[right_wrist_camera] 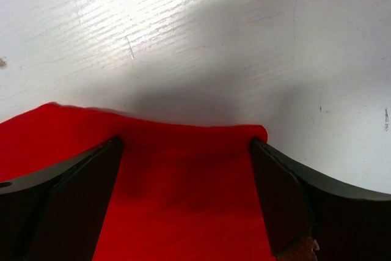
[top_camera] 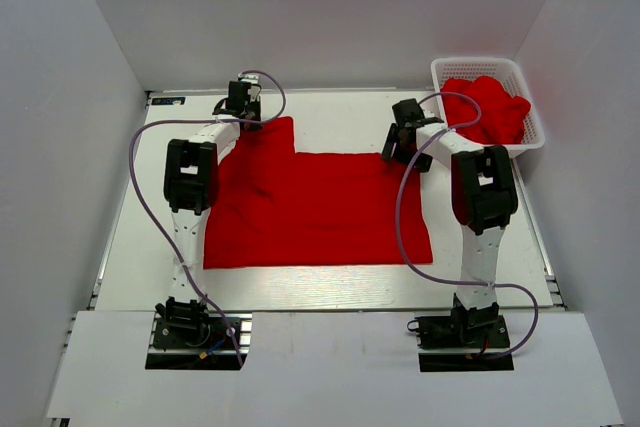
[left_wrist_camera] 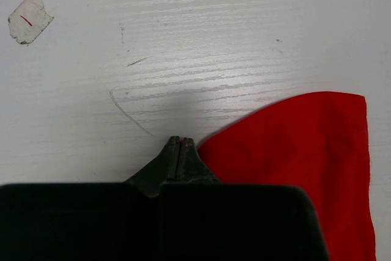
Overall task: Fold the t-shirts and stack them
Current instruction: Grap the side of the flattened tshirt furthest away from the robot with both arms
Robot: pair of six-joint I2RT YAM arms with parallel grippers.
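Jaws: left gripper (left_wrist_camera: 178,143) clenched, beside shirt (top_camera: 320,209) sleeve upper left; right gripper (right_wrist_camera: 184,145) spread, astride shirt's upper-right corner.

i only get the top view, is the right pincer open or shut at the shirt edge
Observer: Open. The right wrist view shows the right pincer with its fingers spread and the shirt edge lying between them.
Operator: and the left one
Observer: Shut. The left pincer has its tips pressed together, and the sleeve lies just beside them. I cannot tell whether they pinch any cloth.
Operator: anything else near it
Observer: A white scrap with a red mark lies ahead of it, at the upper left of the left wrist view.
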